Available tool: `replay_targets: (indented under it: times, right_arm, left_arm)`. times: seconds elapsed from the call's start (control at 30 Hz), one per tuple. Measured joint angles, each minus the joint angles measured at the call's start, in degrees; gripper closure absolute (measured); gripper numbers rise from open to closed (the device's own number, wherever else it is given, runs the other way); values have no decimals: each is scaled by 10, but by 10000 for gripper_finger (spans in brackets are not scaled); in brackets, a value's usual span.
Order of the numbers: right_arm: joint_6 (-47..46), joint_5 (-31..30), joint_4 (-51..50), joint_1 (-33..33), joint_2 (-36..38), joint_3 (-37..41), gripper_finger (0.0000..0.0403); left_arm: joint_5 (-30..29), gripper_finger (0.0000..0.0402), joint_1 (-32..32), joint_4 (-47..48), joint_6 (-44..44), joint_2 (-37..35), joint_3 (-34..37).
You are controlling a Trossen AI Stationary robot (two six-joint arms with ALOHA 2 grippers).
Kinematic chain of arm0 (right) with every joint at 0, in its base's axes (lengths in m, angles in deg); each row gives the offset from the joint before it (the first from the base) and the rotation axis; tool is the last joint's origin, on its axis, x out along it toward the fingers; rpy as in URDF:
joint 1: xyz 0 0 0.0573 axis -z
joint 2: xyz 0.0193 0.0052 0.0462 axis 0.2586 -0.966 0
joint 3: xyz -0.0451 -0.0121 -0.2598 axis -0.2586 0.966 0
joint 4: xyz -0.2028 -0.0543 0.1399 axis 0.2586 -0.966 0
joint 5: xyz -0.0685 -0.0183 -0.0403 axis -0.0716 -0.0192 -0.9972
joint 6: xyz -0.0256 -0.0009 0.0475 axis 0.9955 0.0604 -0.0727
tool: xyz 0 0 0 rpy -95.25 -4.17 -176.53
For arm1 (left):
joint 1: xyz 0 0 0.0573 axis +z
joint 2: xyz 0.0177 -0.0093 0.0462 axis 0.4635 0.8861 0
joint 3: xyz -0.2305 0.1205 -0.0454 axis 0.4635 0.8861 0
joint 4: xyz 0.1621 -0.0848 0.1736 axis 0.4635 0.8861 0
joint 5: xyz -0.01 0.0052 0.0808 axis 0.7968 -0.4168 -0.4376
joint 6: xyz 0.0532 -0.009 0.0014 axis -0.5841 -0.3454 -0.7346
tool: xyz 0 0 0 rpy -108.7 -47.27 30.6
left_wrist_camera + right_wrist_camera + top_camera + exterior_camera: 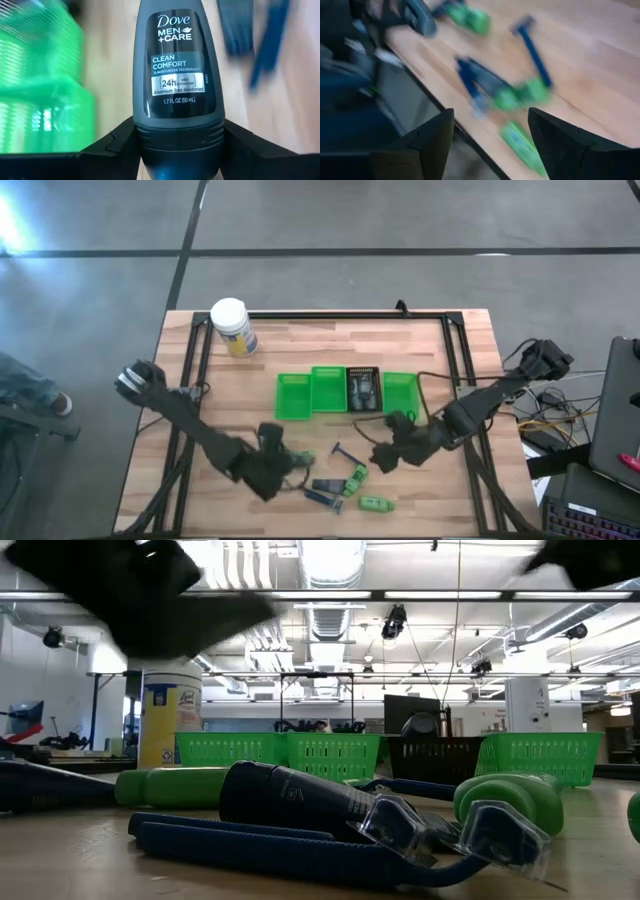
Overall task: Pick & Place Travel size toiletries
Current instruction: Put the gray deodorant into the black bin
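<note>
My left gripper (272,470) is near the table's front and is shut on a dark grey Dove deodorant bottle (178,65). Other toiletries lie flat on the wood to its right: small green bottles (355,477) (373,503), a dark tube (325,485) and blue-handled razors (345,452). The low view shows a dark bottle (290,800), razors (300,850) and green bottles (185,785) lying flat. My right gripper (383,458) hangs open to the right of this cluster. Its wrist view shows its open gripper (490,125) with the blurred toiletries beyond it. My left gripper pinches the Dove bottle between its two fingers (117,142) at the cap end (178,137). The labelled body points away from the wrist, along the fingers. The bottle is clear of the table.
A row of square bins (293,395) stands mid-table; the dark one (363,390) has items in it. A white, yellow-labelled canister (232,328) stands at the far left. Black frame rails (460,380) run along the table's sides. Bare wood (420,510) lies at the near right.
</note>
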Motion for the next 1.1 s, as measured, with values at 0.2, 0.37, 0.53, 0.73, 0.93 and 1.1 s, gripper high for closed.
replay_targets:
  times: [0.2, 0.37, 0.53, 0.73, 0.93, 1.1]
  right_arm:
    - [31, -74, 206, 31, 3, 72, 142]
    - [61, -71, 233, 59, 1, 72, 123]
    - [70, -54, 237, 83, 1, 72, 105]
    - [73, -28, 236, 100, -4, 72, 97]
    - [92, -25, 246, 120, -4, 72, 119]
    - [103, 6, 248, 143, -4, 72, 161]
  left_arm:
    - [-4, 198, 69, -144, -91, -52, 15]
    - [13, 198, 104, -145, -160, -35, 3]
    - [11, 198, 123, -187, -209, -15, -13]
    - [13, 198, 148, -214, -228, -1, -25]
    - [27, 198, 165, -238, -241, -1, -23]
    - [33, 198, 177, -244, -254, -1, -23]
